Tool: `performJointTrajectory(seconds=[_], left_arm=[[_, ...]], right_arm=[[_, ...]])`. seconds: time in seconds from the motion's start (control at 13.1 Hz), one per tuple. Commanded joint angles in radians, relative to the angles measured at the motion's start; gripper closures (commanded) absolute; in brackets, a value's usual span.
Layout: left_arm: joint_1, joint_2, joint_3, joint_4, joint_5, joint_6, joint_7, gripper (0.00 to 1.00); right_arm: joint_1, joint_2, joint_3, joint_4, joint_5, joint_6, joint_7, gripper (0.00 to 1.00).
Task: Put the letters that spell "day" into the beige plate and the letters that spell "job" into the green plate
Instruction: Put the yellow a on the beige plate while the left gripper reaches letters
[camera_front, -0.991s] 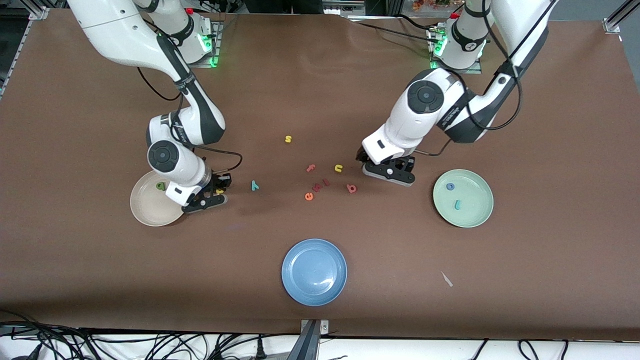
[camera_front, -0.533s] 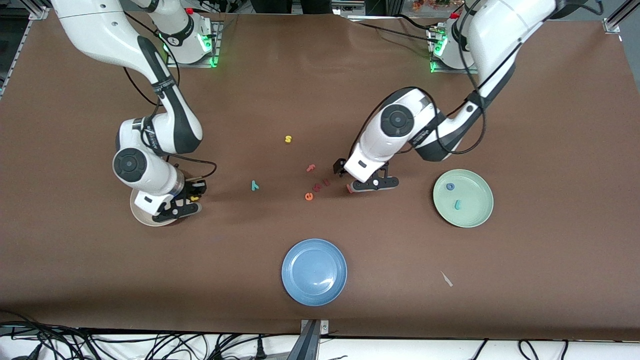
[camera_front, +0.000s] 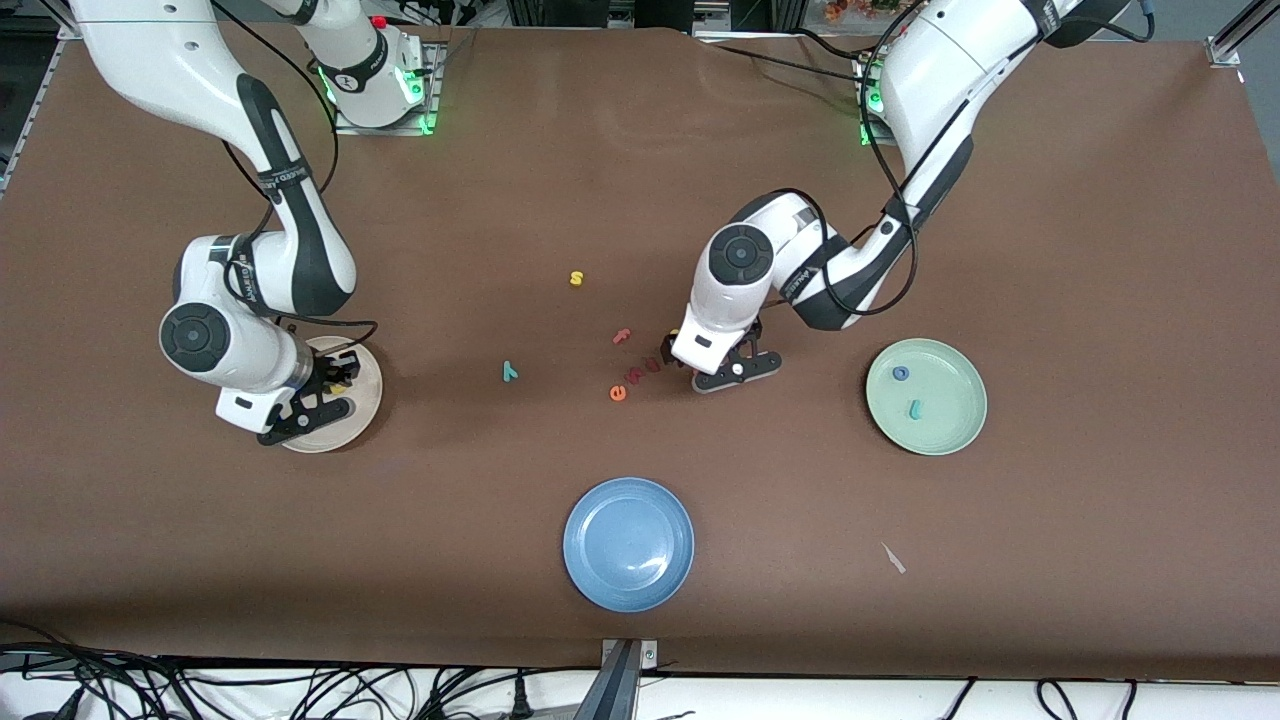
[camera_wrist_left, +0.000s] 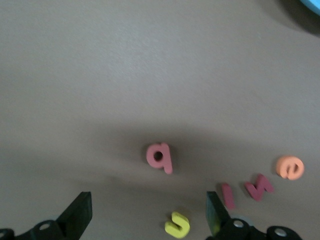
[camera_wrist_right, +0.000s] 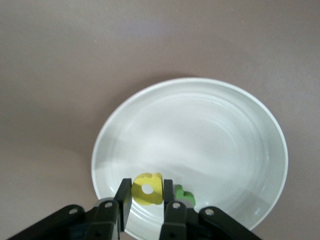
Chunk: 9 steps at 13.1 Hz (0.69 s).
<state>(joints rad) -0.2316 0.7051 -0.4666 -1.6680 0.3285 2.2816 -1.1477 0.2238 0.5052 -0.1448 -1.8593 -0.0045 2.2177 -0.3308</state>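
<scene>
My right gripper (camera_wrist_right: 146, 197) is shut on the yellow d (camera_wrist_right: 147, 189) just above the beige plate (camera_wrist_right: 200, 130). The green a (camera_wrist_right: 184, 195) lies in that plate beside the fingers. Over the letter cluster, my left gripper (camera_wrist_left: 147, 217) hangs open with the pinkish-red b (camera_wrist_left: 160, 156) flat on the table a little ahead of its fingertips. The front view hides the b under that hand (camera_front: 730, 372). The teal y (camera_front: 510, 372) lies on the table between the cluster and the beige plate (camera_front: 362, 395). The green plate (camera_front: 950, 385) holds the dark blue o (camera_front: 901, 374) and light blue j (camera_front: 914, 408).
A yellow u (camera_wrist_left: 177, 224) lies between the left fingers, with a red i (camera_wrist_left: 227, 196), red k (camera_wrist_left: 259, 187) and orange e (camera_wrist_left: 290, 167) beside it. A yellow s (camera_front: 576, 278) lies farther from the camera. A blue plate (camera_front: 628, 543) stands nearest the camera.
The right arm carried the d from beside the beige plate to over it. The left arm swung from near the green plate's side to over the b and the letter cluster.
</scene>
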Motion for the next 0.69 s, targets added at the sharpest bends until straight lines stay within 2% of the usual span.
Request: performJointTrajectory(seconds=[0.0,0.08,0.15,0.3,0.46,0.61], left_arm=[[0.009,0.036,-0.003,0.030,-0.022,-0.016,-0.003,0.00],[0.009,0.046,-0.003,0.030,-0.061,-0.014,-0.010,0.00],[0.008,0.054,-0.003,0.031,-0.084,-0.010,-0.012,0.11],[0.003,0.085,-0.001,0.050,-0.079,-0.005,-0.020,0.26],[0.000,0.097,-0.001,0.051,-0.083,0.036,-0.033,0.39],[0.000,0.096,-0.001,0.056,-0.077,0.038,-0.053,0.42]], right_arm=[[-0.003,-0.024,-0.005,-0.034,0.021,-0.001,-0.036,0.53],[-0.003,-0.021,-0.005,-0.032,0.023,-0.001,-0.036,0.26],[-0.004,-0.020,-0.005,-0.031,0.023,-0.004,-0.031,0.04],[-0.004,-0.025,-0.004,-0.023,0.029,-0.009,-0.022,0.01],[-0.004,-0.037,0.001,-0.015,0.119,-0.050,-0.020,0.01],[0.002,-0.036,0.004,0.011,0.178,-0.078,-0.019,0.01]])
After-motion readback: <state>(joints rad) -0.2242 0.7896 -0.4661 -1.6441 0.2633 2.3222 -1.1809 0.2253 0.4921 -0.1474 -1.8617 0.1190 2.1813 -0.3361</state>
